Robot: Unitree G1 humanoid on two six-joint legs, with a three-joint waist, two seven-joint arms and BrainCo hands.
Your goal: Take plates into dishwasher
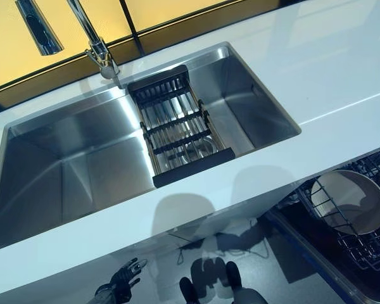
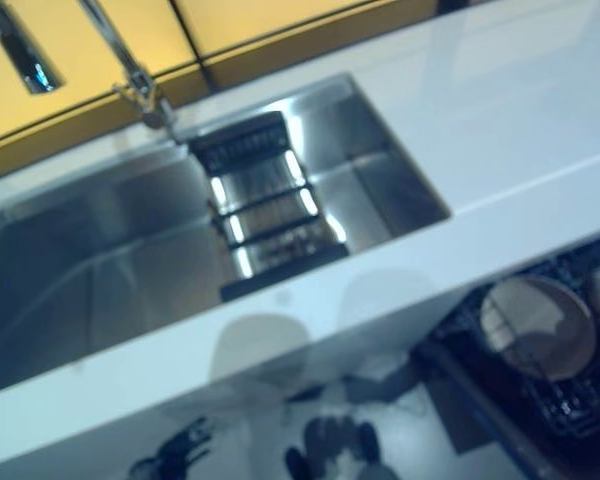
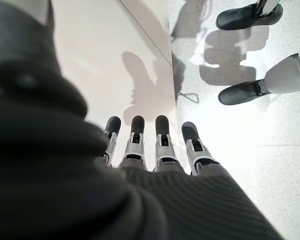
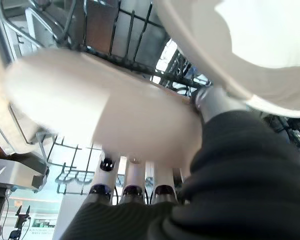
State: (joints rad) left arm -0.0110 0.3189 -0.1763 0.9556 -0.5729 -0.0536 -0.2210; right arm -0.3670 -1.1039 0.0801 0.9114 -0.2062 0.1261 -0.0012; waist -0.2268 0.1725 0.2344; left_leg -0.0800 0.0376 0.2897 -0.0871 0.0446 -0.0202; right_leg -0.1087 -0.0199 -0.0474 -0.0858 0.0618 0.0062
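Note:
A round white plate (image 1: 348, 201) stands tilted in the wire rack (image 1: 367, 250) of the open dishwasher, below the counter at the lower right. In the right wrist view this plate (image 4: 105, 115) lies right against my right hand (image 4: 132, 182): the fingers run behind it and the thumb (image 4: 215, 100) sits at its rim, the hand opening. That hand does not show in the eye views. My left hand (image 1: 121, 278) hangs low in front of the cabinet at the lower left, fingers (image 3: 162, 135) straight and holding nothing.
A steel sink (image 1: 101, 171) is set in the white counter (image 1: 342, 63), with a black slatted drain rack (image 1: 177, 126) across its middle and a faucet (image 1: 95, 47) behind. Another white dish (image 4: 240, 45) is close above my right hand in the rack.

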